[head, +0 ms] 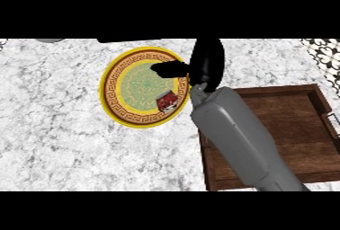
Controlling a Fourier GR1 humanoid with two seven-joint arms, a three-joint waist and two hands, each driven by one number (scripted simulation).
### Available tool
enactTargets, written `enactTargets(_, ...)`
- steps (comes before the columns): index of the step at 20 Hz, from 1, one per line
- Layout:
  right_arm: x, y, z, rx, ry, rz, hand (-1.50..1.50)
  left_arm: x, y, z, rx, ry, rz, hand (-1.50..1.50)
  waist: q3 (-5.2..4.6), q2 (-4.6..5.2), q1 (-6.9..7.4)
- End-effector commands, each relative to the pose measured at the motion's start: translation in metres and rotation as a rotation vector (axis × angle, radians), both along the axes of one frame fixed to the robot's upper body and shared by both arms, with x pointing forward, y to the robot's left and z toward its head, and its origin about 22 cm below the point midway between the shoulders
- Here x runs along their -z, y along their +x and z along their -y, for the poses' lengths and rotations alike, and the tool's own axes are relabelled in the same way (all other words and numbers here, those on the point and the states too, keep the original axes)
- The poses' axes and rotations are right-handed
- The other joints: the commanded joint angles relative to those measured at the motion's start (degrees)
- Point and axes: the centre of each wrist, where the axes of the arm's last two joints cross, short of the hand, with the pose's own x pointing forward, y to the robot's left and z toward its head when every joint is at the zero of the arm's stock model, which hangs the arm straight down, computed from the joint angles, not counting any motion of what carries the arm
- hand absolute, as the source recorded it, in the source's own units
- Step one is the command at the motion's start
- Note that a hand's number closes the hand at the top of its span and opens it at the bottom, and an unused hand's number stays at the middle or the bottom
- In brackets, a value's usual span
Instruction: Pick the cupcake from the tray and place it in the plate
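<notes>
The cupcake [167, 100], dark red with a white top, rests on its side on the right part of the round plate [114, 92], which has a yellow rim and a green centre. My right hand [206, 58] hovers over the plate's right edge, just above the cupcake and apart from it. Its fingers point away from me and its thumb [169, 68] sticks out left over the plate; it is open and holds nothing. The brown wooden tray [299, 130] lies to the right, partly hidden by my grey forearm [235, 134]. My left hand is out of sight.
The counter [53, 134] is grey-white marble. A grey object [50, 40] peeks in at the top left. A black-and-white patterned floor shows at the top right corner. The tray's raised rim [275, 89] runs just behind my forearm.
</notes>
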Motion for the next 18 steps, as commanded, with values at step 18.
enactTargets(18,0.035,-0.014,0.031,0.069,0.144,0.087,-1.5,-0.039,0.082,0.018,0.135,-0.065,0.603,0.0,0.55,-1.72,-7.37)
